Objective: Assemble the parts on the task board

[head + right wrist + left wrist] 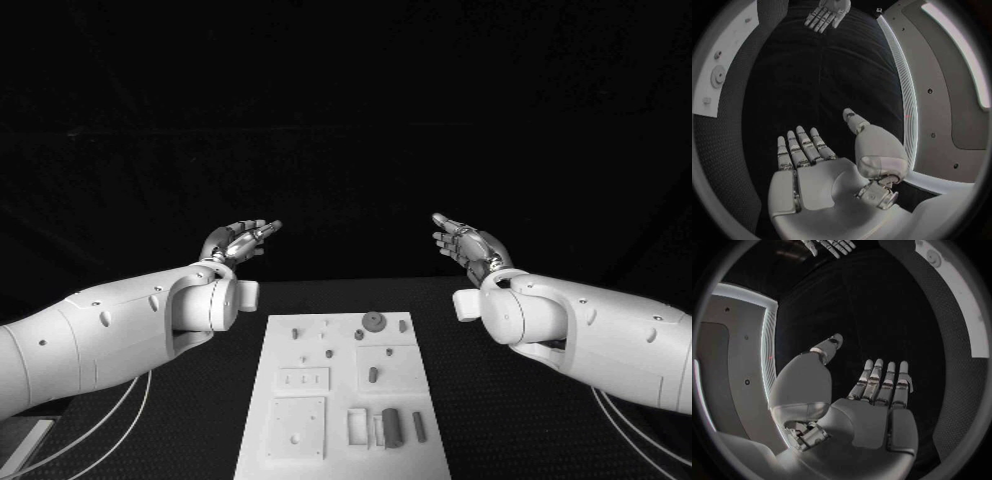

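Observation:
The white task board (343, 400) lies in the middle of the table, and its edge also shows in the left wrist view (961, 295) and the right wrist view (717, 65). Small grey parts lie on it: a round disc (374, 320), a short peg (374, 375) and several bars (389, 425) near the front. My left hand (238, 241) is raised beyond the board's far left corner, fingers slightly curled and together, holding nothing (873, 395). My right hand (469, 243) mirrors its position at the far right, also empty (811, 160). Both hands hang well above the table.
The black table (159, 420) surrounds the board. White cables (101, 425) run along the front left and another cable (627, 440) at the front right. A pale flat object (22, 440) lies at the left front corner.

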You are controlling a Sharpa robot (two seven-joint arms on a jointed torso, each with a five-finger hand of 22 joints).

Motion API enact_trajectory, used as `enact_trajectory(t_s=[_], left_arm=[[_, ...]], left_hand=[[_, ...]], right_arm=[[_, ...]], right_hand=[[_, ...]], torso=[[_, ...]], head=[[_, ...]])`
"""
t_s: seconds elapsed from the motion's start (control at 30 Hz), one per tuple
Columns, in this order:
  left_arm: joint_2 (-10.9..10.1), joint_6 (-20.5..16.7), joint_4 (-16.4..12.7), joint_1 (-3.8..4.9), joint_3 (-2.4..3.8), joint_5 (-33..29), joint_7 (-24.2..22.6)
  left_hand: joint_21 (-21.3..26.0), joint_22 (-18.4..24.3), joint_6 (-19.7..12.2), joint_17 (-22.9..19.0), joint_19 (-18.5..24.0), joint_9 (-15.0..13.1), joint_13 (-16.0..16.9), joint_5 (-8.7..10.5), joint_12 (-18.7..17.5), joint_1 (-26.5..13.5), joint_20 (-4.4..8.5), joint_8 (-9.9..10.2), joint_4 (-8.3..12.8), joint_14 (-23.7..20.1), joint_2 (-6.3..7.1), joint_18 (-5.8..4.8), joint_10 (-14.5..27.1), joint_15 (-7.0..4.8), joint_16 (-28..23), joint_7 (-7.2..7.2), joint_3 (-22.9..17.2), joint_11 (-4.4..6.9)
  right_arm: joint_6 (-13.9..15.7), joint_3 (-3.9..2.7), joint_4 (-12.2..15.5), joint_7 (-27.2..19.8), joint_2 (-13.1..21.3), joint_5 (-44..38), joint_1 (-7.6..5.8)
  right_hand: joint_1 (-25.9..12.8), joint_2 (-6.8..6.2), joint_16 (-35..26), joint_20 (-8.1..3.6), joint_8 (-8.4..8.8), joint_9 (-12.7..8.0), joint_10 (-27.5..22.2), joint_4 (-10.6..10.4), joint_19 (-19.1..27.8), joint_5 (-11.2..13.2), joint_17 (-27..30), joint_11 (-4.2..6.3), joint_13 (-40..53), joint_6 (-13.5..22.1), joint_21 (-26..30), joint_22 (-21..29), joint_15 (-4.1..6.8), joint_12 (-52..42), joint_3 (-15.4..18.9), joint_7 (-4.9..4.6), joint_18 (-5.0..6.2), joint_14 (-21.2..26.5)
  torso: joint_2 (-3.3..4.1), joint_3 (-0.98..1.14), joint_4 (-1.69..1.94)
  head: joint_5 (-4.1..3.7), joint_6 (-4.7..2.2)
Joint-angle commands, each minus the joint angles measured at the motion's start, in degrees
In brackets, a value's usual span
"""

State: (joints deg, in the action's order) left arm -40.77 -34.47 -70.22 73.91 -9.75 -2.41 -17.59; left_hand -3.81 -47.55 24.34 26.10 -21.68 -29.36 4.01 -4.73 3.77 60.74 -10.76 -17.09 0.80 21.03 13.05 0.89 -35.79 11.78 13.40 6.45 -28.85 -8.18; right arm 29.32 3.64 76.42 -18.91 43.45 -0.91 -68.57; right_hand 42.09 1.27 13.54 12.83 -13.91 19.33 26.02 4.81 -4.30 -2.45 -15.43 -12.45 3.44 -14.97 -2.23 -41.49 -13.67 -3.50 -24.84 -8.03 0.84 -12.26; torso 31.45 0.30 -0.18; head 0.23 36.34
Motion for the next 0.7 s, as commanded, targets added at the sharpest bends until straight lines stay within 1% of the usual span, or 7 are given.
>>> enact_trajectory(t_s=[0.03, 0.27, 0.4, 0.43, 0.5, 0.57, 0.7], left_arm=[[0.5, 6.6, 1.8, 1.20, -0.62, -1.8, 5.9], [0.7, 7.1, 2.5, 1.67, -0.95, -1.9, 6.4], [0.7, 7.1, 2.5, 1.67, -0.95, -1.9, 6.4], [-0.6, 11.2, 2.1, 1.65, -2.13, -2.2, 6.5], [-0.8, 11.6, 1.8, 1.66, -2.17, -2.0, 5.7], [-1.0, 13.0, 1.7, 1.66, -2.18, -1.3, 5.2], [-1.2, 15.4, 1.4, 1.67, -2.19, 1.4, 4.5]], left_hand=[[-0.4, -0.8, 0.5, 0.5, -0.5, -0.5, 0.1, -0.26, 0.2, 1.0, -0.09, -0.4, 0.0, 0.4, 0.21, -0.89, -0.6, 0.13, 0.3, 0.07, -0.5, -0.16], [-0.5, -1.1, 0.8, 1.8, -0.9, -0.7, 0.2, -0.21, 0.4, 1.2, 0.11, -0.6, 0.1, 1.6, -0.47, -0.89, -1.1, 0.24, 1.3, 0.49, 0.0, -0.41], [-0.9, -1.4, 2.5, 3.1, -2.0, -1.0, 0.5, -0.16, 1.1, 1.5, 0.64, -1.5, 1.1, 4.0, -2.07, -0.81, -3.0, 1.10, 2.9, 1.41, 1.2, -1.02], [-1.1, -1.5, 3.2, 3.2, -2.8, -1.1, 0.6, -0.18, 1.3, 1.6, 0.92, -1.8, 1.7, 4.8, -2.71, -0.71, -3.8, 1.52, 3.3, 1.96, 1.8, -1.31], [-1.6, -1.6, 4.8, 3.5, -4.7, -1.1, 0.8, -0.15, 2.1, 1.4, 1.57, -2.2, 2.9, 6.9, -4.39, -0.38, -5.9, 2.47, 4.2, 4.30, 3.0, -2.86], [-2.1, -1.6, 6.0, 3.8, -6.8, -0.9, 0.9, -0.20, 2.5, 1.6, 1.86, -2.4, 4.0, 9.9, -5.44, 0.25, -7.4, 2.92, 5.4, 4.78, 3.5, -3.29], [-3.6, -1.4, 9.2, 4.4, -12.6, -0.6, 2.0, -0.31, 5.4, 1.7, 3.22, -3.0, 6.4, 17.3, -7.17, 2.19, -14.1, 0.91, 8.2, 6.31, 3.8, -4.18]], right_arm=[[-13.7, 0.50, -2.6, 8.0, -0.3, -2.6, -1.54], [-20.1, 1.42, -6.2, 12.1, -0.7, -3.4, -3.77], [-21.2, 1.58, -6.8, 12.8, -0.7, -3.6, -4.15], [-18.5, 1.91, -14.9, 10.0, -4.8, -25.4, -3.38], [-17.9, 1.90, -16.0, 9.8, -5.3, -28.9, -3.30], [-17.3, 1.90, -16.7, 9.6, -5.5, -33.1, -3.30], [-17.4, 1.89, -17.8, 9.6, -5.9, -38.7, -3.30]], right_hand=[[3.4, 0.25, 2.1, 1.24, -1.72, 1.8, 4.2, 2.1, -0.3, -0.4, -1.9, -0.95, 0.6, -2.0, -0.7, -2.4, -1.51, -1.1, -0.9, -5.59, 0.44, -1.6], [8.9, -0.73, 8.1, 1.04, -5.75, 5.8, 9.9, 7.4, -4.1, -0.4, -6.8, -1.42, 1.3, -7.0, -2.7, -15.8, -2.22, -3.0, -2.3, -5.83, 1.48, -8.5], [11.6, -1.60, 10.4, 0.43, -6.96, 6.1, 14.1, 9.7, -9.9, -0.4, -7.7, -1.99, 2.0, -9.4, -5.4, -31.5, -2.84, -5.0, -3.5, -5.99, 2.97, -13.4], [12.1, -1.72, 10.8, 0.27, -7.26, 6.2, 15.0, 10.3, -12.0, -0.4, -7.8, -1.94, 2.1, -10.0, -6.1, -34.6, -2.69, -5.3, -3.7, -6.04, 3.53, -14.4], [13.2, -1.88, 12.0, -0.07, -8.40, 6.6, 17.1, 11.3, -14.6, -0.4, -8.1, -1.76, 2.4, -12.5, -6.8, -34.3, -2.06, -6.2, -4.4, -6.32, 4.59, -17.1], [14.7, -2.09, 13.5, -0.37, -9.50, 6.9, 19.4, 11.9, -17.2, -0.5, -8.7, -1.48, 2.8, -15.0, -7.5, -34.0, -0.93, -7.1, -5.1, -6.44, 5.65, -20.4], [18.0, -2.82, 15.0, -0.56, -10.38, 7.1, 23.9, 11.9, -22.1, -0.4, -9.3, 0.14, 3.5, -18.2, -8.0, -33.0, 0.95, -8.7, -5.8, -5.52, 7.45, -25.2]], torso=[[0.01, 0.00, -0.01], [0.01, 0.00, -0.01], [0.01, 0.00, -0.01], [0.06, -0.45, -0.06], [0.08, -0.41, -0.02], [0.11, -0.37, 0.14], [0.26, -0.18, 0.69]], head=[[0.00, 0.00], [0.00, 0.00], [0.00, 0.00], [1.08, 0.50], [1.21, 0.61], [1.07, 0.50], [0.83, 0.31]])
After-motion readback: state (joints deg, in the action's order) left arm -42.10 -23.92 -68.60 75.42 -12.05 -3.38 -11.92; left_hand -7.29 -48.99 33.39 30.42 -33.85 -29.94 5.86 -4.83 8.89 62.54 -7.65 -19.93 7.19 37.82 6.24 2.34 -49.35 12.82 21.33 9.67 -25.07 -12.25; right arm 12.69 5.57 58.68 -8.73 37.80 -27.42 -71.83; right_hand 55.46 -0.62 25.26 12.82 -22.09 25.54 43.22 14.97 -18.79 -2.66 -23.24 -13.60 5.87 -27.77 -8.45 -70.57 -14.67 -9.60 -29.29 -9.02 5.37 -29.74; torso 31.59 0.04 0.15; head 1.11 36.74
